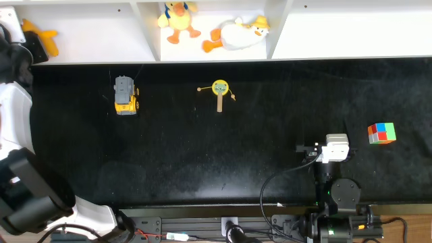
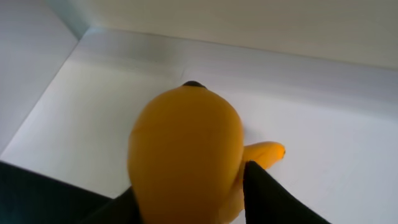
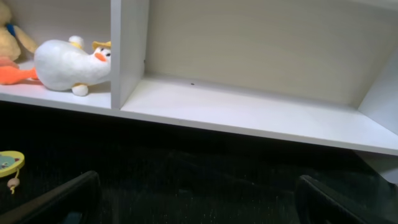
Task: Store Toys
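A toy (image 1: 42,37) (image 2: 186,149) bunch of bananas sits in the left compartment of the white shelf (image 1: 101,55) at the back. My left gripper (image 1: 28,48) (image 2: 186,196) is opening around it, one dark finger on each side, just above the compartment's floor. On the black mat lie a yellow toy truck (image 1: 125,95), a yellow-green rattle on a stick (image 1: 220,91) (image 3: 9,163) and a coloured cube (image 1: 381,133). My right gripper (image 1: 317,151) (image 3: 199,208) rests open and empty near the front right, facing the shelf.
The middle compartment holds a yellow duck plush (image 1: 179,19) and a white duck plush (image 1: 236,34) (image 3: 71,62). The right compartment floor (image 3: 249,112) is bare. Cables run along the table's front edge (image 1: 223,229).
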You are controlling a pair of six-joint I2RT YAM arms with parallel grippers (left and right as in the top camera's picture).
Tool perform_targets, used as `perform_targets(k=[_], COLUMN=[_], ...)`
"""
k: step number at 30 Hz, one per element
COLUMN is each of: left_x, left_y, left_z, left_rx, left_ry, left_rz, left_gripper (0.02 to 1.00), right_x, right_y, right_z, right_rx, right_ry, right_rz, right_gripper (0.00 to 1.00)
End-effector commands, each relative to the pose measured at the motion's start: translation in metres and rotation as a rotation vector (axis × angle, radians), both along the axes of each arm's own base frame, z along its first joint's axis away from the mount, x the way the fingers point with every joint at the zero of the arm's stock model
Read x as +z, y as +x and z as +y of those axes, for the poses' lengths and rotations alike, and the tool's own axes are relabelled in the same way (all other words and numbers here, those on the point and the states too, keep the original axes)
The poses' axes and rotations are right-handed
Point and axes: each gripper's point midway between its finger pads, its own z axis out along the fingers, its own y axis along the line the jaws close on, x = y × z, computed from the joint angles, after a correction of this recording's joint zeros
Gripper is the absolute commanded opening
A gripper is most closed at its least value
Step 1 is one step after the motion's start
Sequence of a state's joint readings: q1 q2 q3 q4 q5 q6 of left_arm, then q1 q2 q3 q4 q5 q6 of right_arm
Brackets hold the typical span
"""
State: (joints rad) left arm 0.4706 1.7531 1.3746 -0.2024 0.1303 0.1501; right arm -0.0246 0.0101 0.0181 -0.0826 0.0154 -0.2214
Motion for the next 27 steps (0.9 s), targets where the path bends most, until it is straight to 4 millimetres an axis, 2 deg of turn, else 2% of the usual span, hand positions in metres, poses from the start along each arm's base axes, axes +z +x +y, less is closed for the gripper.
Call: perform_targets(k=[1,6,9,16,23,27], left_x=[-0.008,-0.009,-0.009,-0.007,0.006,0.005], left_y=[0.005,0.005,0.004,0.003,0.0,-0.002], left_z=[-0.003,-0.003,-0.004,-0.005,-0.006,-0.007], left_rx=[-0.01,-0.01,-0.01,-0.01,-0.01,-0.01], left_ry=[-0.022,-0.024,-0.026,-0.026,-0.014,-0.02], left_rz=[0.013,0.016,0.018,0.02,-0.003,0.007], left_gripper=[0.643,0.908,0.998,0.998,0.998,0.998], right_x=[-0.004,-0.004,-0.004,-0.004,-0.004,-0.004], right_y=[0.0,0.0,0.0,0.0,0.0,0.0], right_z=[0.001,0.001,0.001,0.001,0.001,0.001], right_rx=[0.002,0.002,0.002,0.002,0.002,0.002], right_ry=[-0.003,-0.003,-0.003,-0.003,-0.003,-0.003], right_rz=[0.001,0.001,0.002,0.001,0.002,0.001], right_gripper=[0.993,0.993,0.996,0.996,0.998,0.996])
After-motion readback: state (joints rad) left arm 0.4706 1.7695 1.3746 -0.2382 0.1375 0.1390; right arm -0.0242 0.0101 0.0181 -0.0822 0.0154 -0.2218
